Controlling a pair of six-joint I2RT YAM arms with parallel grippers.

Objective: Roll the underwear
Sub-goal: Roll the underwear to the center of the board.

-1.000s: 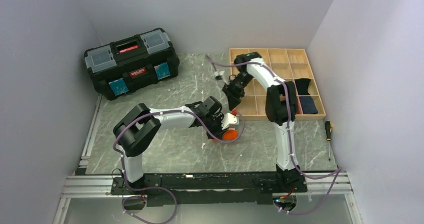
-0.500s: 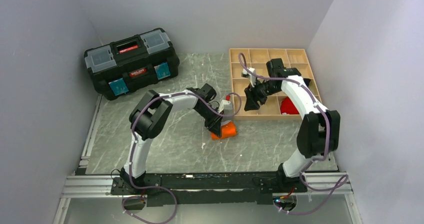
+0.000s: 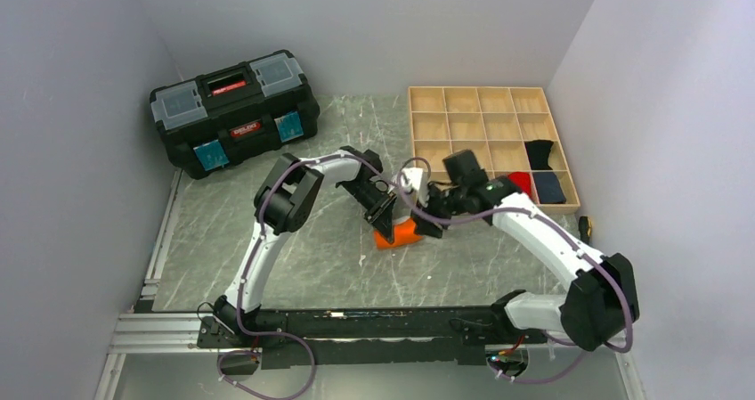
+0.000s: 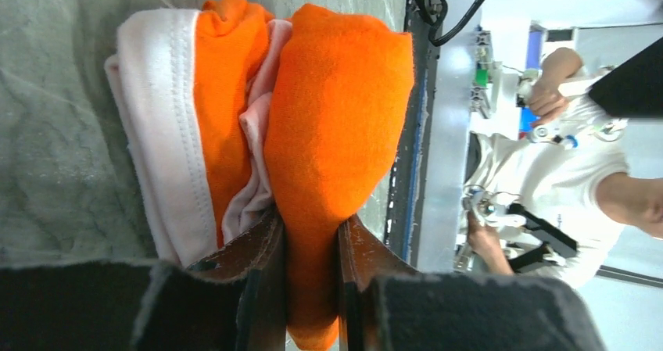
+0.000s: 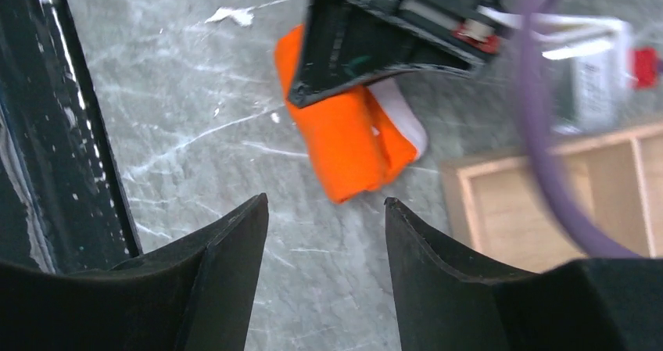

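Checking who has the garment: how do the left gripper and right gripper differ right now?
The left gripper is shut on a fold of the orange underwear; the right gripper stands open and empty. The left gripper touches the underwear, while the right gripper sits apart from it, with bare table showing between. Both point at the same underwear.

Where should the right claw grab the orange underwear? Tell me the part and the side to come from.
Take the free rounded end of the underwear, which pokes out past the left claw, itself shut on one fold. Bring the open right claw down from above, jaws straddling the roll's width: both long sides there are bare, so this looks the likeliest hold.
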